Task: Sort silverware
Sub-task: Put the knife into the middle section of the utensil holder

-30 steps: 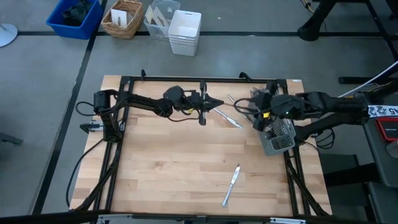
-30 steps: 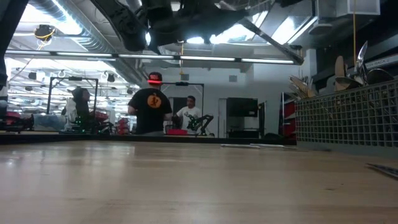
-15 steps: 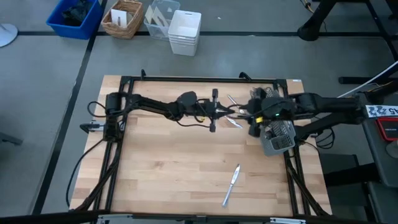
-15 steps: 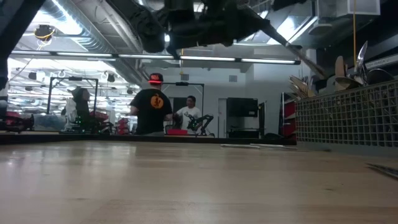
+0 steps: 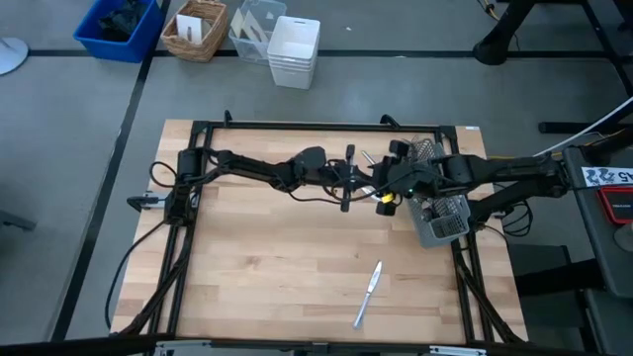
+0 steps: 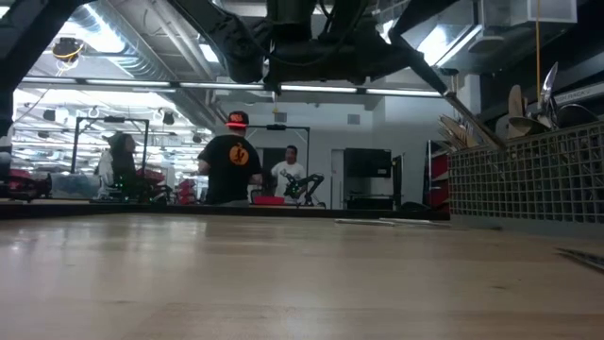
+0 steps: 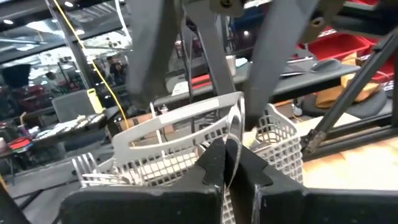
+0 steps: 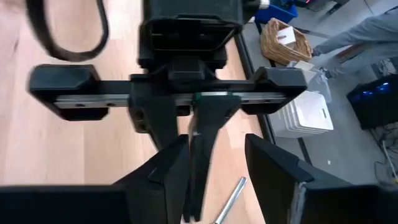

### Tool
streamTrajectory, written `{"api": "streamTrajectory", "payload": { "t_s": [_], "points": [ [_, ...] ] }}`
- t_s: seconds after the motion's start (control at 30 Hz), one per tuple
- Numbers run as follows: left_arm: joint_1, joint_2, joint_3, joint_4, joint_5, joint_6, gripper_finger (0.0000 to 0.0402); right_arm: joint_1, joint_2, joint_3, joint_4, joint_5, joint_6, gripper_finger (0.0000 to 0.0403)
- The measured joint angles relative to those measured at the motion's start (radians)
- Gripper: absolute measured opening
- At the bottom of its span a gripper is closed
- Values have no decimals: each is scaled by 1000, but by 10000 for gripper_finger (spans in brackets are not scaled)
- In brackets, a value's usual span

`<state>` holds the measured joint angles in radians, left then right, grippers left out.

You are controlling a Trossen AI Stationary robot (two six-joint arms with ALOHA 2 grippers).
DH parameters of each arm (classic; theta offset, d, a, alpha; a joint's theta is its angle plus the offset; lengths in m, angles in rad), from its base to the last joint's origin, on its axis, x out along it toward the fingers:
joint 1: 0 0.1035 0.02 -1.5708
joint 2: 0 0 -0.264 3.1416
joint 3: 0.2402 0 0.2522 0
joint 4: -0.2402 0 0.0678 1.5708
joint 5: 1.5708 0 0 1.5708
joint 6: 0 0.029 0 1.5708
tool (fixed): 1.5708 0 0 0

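Note:
My left gripper [image 5: 368, 182] reaches level over the table's far right part, shut on a slim silver piece of silverware [image 7: 233, 134]. My right gripper [image 5: 389, 189] faces it from the right, open. Its two fingers [image 8: 168, 177] stand on either side of the left gripper's shut fingers [image 8: 200, 146] without touching them. The wire caddy [image 5: 442, 214] stands just beyond on the table's right edge, with forks and other silverware [image 7: 87, 165] upright in it. A knife [image 5: 368, 293] lies flat near the front edge. Two more pieces [image 5: 367, 159] lie by the grippers. My left gripper pinches the silver piece [image 7: 229, 160] between its two fingers, which come level from the table's left. The piece shows edge-on and sticks out past the fingertips toward the caddy, lifted clear of the table. Which end the fingers have, I cannot tell.
A black frame [image 5: 297, 127] runs round the wooden table top. On the floor beyond the far edge stand a white basket [image 5: 294, 51], a wicker basket [image 5: 196, 30] and a blue bin [image 5: 117, 28]. People [image 6: 229, 168] stand in the room behind.
My left gripper has gone toward the table's right edge and a little down, carrying the silver piece toward the caddy. My right gripper has come from above the caddy toward the table's left and down, until its open fingers stand around the left gripper's tips.

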<state>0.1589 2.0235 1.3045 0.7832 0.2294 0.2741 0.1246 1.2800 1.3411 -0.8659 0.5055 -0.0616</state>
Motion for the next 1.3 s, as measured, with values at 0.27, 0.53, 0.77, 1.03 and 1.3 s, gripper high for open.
{"api": "streamTrajectory", "payload": {
  "t_s": [0.27,0.53,0.77,1.03,1.3],
  "points": [
    [-8,0,0,20,1,4,0,-1,-1,0,1,-70,6,158],
    [-36,0,0,23,0,52,0,0,11,0,4,-76,8,155],
    [-36,0,0,23,-6,52,0,0,27,0,4,-109,5,86],
    [-30,0,0,23,-10,56,0,0,24,0,6,-108,6,15],
    [-30,0,0,22,-59,89,28,0,24,0,2,-70,9,9]
  ]
}}
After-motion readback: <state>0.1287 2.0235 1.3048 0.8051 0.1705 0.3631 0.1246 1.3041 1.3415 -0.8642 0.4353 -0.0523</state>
